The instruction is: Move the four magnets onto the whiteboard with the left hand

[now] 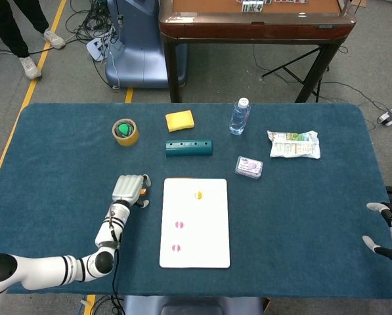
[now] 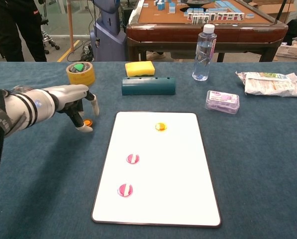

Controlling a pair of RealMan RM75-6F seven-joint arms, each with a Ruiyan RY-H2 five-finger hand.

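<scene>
A white whiteboard [image 1: 209,230] [image 2: 173,169] lies at the table's middle front. On it sit a yellow magnet [image 1: 198,195] [image 2: 160,126] and two pink magnets [image 1: 178,224] [image 2: 132,159], [image 1: 176,248] [image 2: 124,189]. An orange magnet [image 1: 142,191] [image 2: 87,122] lies on the blue cloth just left of the board's far left corner. My left hand [image 1: 130,189] [image 2: 76,102] hovers over that magnet, fingers apart and pointing down on either side of it, holding nothing. My right hand [image 1: 387,230] shows at the table's right edge with fingers spread and empty.
At the back stand a tape roll [image 1: 125,131] [image 2: 80,73], a yellow sponge [image 1: 180,120] [image 2: 140,68], a teal block [image 1: 189,147] [image 2: 148,85] and a water bottle [image 1: 239,116] [image 2: 204,52]. A small box [image 1: 249,167] [image 2: 222,101] and a snack packet [image 1: 294,144] [image 2: 270,83] lie right.
</scene>
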